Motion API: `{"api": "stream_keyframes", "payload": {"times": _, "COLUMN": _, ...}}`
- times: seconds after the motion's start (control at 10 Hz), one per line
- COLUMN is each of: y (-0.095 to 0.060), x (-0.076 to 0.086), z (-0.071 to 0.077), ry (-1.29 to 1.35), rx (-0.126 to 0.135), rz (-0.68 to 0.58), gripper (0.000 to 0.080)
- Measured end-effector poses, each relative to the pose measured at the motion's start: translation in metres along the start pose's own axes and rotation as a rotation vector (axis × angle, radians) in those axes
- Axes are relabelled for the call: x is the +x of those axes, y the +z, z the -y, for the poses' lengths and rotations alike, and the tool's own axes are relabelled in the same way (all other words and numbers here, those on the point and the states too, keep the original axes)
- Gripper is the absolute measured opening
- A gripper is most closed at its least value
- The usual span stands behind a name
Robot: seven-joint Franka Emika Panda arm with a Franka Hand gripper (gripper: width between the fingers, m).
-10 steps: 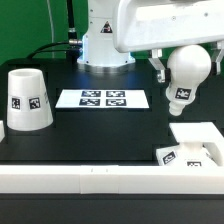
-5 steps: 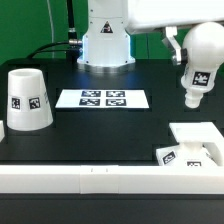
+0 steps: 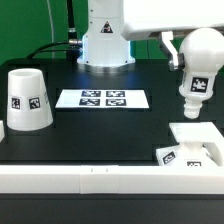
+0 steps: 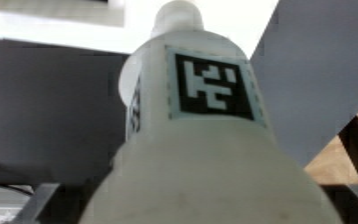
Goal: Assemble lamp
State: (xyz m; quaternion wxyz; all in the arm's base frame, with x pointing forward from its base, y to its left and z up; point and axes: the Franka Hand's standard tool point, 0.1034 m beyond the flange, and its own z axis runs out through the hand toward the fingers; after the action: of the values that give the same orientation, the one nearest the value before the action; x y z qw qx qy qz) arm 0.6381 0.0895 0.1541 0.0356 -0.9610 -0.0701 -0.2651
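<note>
I see the white round-headed plastic bulb stem (image 4: 194, 150) blurred and edge-cropped; below it, the flat white square base (image 3: 205, 133) is cropped.

No legible txt or nos.; only b/w square tags on shade (image 3: 27, 100), bulb stem (image 3: 197, 78), marker board (image 3: 66, 99), lamp base.

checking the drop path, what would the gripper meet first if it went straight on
Likely the lamp base, below the tip of the held bulb stem; depth alignment is unclear.
</note>
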Motion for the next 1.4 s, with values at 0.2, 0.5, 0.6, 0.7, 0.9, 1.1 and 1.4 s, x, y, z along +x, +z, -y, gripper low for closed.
{"api": "stream_keyframes", "payload": {"times": 0.2, "y": 0.008, "x": -0.002, "z": -0.002, "ry": -0.001, "rx": -0.001, "rz": 0.007, "gripper": 0.0574}}
{"api": "stream_keyframes", "payload": {"times": 0.5, "y": 0.017, "x": -0.007, "z": -0.001, "ry": -0.001, "rx": 0.001, "rz": 0.02, "gripper": 0.0574}}
{"api": "stream_keyframes", "payload": {"times": 0.6, "y": 0.019, "x": -0.009, "z": 0.0, "ry": -0.001, "rx": 0.002, "rz": 0.023, "gripper": 0.0574}}
{"api": "stream_keyframes", "payload": {"times": 0.7, "y": 0.02, "x": -0.011, "z": 0.002, "ry": -0.004, "rx": 0.005, "rz": 0.026, "gripper": 0.0574}}
{"api": "stream_keyframes", "payload": {"times": 0.9, "y": 0.021, "x": -0.013, "z": 0.007, "ry": -0.01, "rx": 0.009, "rz": 0.031, "gripper": 0.0574}}
{"api": "stream_keyframes", "payload": {"times": 1.1, "y": 0.026, "x": -0.018, "z": 0.007, "ry": -0.01, "rx": 0.009, "rz": 0.039, "gripper": 0.0574}}
{"api": "stream_keyframes", "payload": {"times": 1.4, "y": 0.032, "x": -0.023, "z": 0.003, "ry": -0.014, "rx": 0.002, "rz": 0.029, "gripper": 0.0574}}
